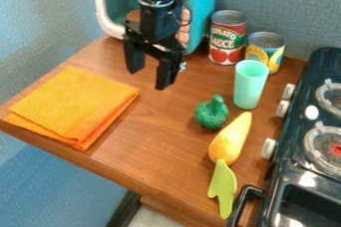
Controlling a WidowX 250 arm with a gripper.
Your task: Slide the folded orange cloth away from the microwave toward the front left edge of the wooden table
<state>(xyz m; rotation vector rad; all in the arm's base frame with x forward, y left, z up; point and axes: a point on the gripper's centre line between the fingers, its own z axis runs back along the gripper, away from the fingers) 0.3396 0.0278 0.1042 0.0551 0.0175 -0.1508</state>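
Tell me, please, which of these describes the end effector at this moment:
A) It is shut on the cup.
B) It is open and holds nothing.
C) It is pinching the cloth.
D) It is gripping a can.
B: the end effector hangs with its fingers spread and nothing between them, the cloth and cup apart from it.

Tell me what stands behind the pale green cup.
Behind the pale green cup is a short can with a yellow label; a taller red can stands beside that. The cup covers part of the short can's lower front; anything tucked there cannot be seen.
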